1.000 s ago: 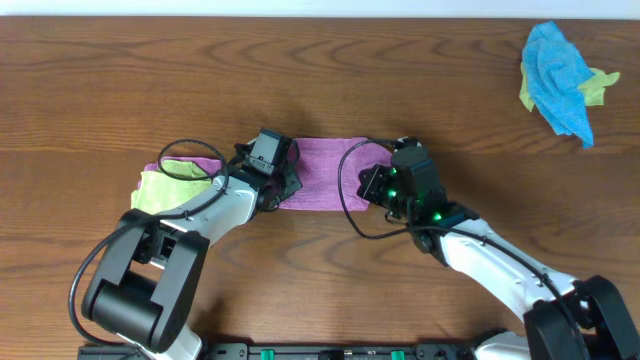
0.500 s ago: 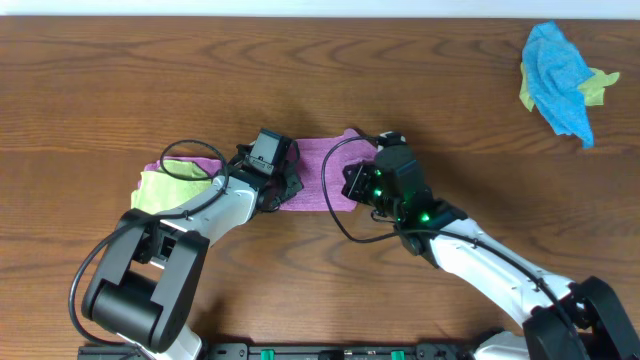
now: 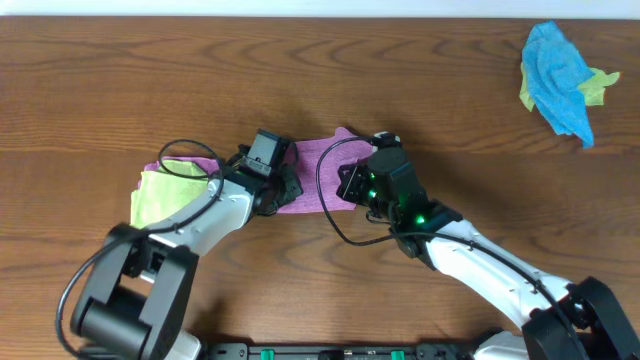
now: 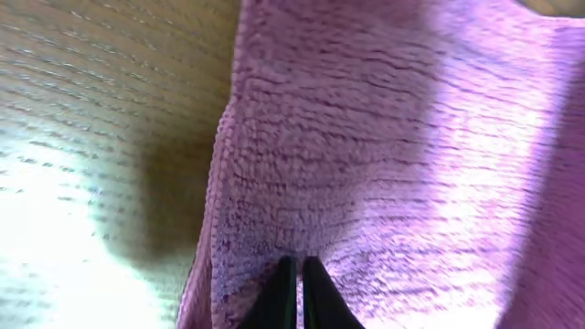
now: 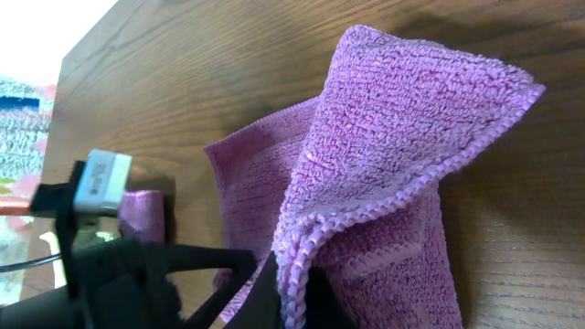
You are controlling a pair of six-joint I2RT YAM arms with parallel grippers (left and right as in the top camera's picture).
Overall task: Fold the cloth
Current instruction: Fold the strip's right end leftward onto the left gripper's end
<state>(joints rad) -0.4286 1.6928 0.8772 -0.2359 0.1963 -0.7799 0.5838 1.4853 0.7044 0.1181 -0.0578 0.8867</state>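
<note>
Since a second ago our right hand (image 3: 350,186) has travelled leftward over the bench (image 3: 100,80), carrying the right edge of the purple cloth (image 3: 312,165) with it, so the cloth now covers a narrower patch than before. Our left hand (image 3: 284,190) has stayed almost where it was, at the cloth's lower left side.

From overhead, the purple cloth lies at the middle of the bench, between the two hands, with a peaked corner showing at its far edge. In the right wrist view the cloth (image 5: 384,155) is doubled over: a raised flap with a stitched border curves up off the lower layer, and the right hand (image 5: 292,294) has its fingers pressed together on that border, pinching it. The lower layer rests flat on the wood. The left arm's dark body shows at the lower left of that view.

In the left wrist view the left hand (image 4: 294,292) has its two dark fingertips closed with only a thin line between them, nipping the purple cloth (image 4: 366,137), which spreads away from them with its long edge running beside bare wood.

A green cloth (image 3: 158,190) lies just left of the left arm, with a pink cloth (image 3: 195,164) touching its far side. Well apart, at the far right corner, a blue cloth (image 3: 558,75) lies crumpled on a yellow cloth (image 3: 603,88).
</note>
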